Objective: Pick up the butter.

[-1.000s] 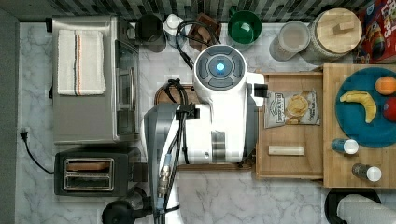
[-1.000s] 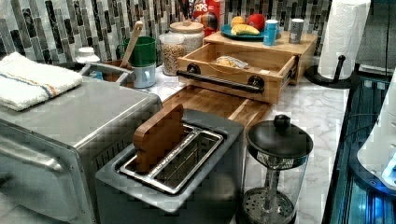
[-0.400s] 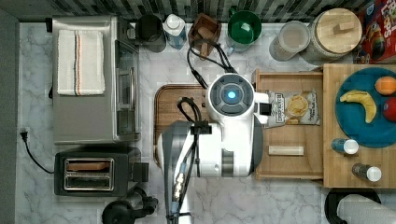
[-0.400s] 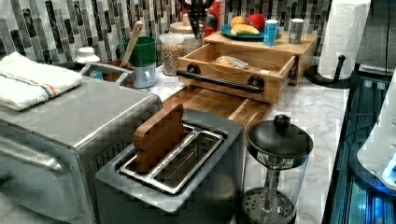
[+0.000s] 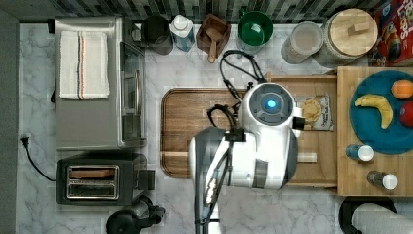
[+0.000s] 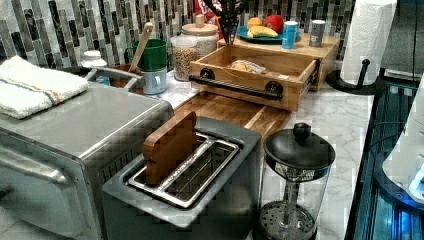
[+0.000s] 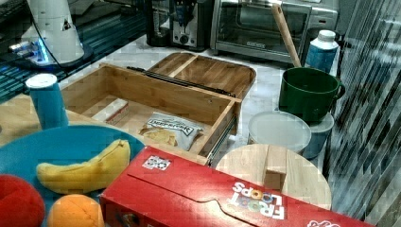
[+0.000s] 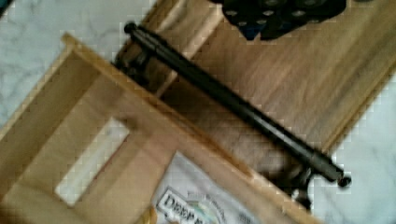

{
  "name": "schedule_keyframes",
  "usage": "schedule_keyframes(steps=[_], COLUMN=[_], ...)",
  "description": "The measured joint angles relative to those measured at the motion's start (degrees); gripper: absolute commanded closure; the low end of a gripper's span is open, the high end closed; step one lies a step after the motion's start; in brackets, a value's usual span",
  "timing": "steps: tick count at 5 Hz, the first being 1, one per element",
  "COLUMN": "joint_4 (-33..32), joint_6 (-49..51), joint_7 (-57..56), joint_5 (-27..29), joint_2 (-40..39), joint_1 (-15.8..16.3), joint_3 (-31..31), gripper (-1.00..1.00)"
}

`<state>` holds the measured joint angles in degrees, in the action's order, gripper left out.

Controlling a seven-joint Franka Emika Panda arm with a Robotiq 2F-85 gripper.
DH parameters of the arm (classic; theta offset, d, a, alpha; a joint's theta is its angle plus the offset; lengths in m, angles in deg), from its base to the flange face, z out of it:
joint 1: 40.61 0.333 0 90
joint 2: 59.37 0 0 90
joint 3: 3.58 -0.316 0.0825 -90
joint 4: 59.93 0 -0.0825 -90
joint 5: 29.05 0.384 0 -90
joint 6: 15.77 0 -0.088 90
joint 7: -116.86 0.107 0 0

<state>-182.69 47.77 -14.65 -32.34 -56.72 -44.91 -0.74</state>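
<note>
The butter is a slim pale stick lying flat on the floor of the open wooden drawer. In the top view, one end of the butter pokes out from under my white arm, which hangs over the drawer's handle side. In the wrist view the butter lies inside the drawer, beyond the black handle bar, next to the snack bag. In the left view my dark gripper hangs above the drawer's far wall.
A snack bag shares the drawer. A wooden cutting board adjoins the drawer front. A blue plate with a banana and two shakers sit on the drawer cabinet. Jars, a green mug, toaster oven and toaster ring the counter.
My arm has swung toward the top view's right, from over the cutting board to over the drawer. The gripper has come into the left view above the drawer.
</note>
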Motion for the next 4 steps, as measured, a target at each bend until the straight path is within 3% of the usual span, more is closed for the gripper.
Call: schedule_keyframes(steps=[1, 2, 4], joint_4=[0.0, 0.0, 1.0], joint_6=[-1.0, -0.9, 0.7], joint_7=[0.0, 0.0, -5.1], joint_5=[-0.1, 0.0, 0.0], joint_2=[0.2, 0.1, -0.7], joint_1=[-2.4, -4.5, -6.6], joint_3=[0.4, 0.8, 2.8], gripper=[1.00, -1.00, -1.00])
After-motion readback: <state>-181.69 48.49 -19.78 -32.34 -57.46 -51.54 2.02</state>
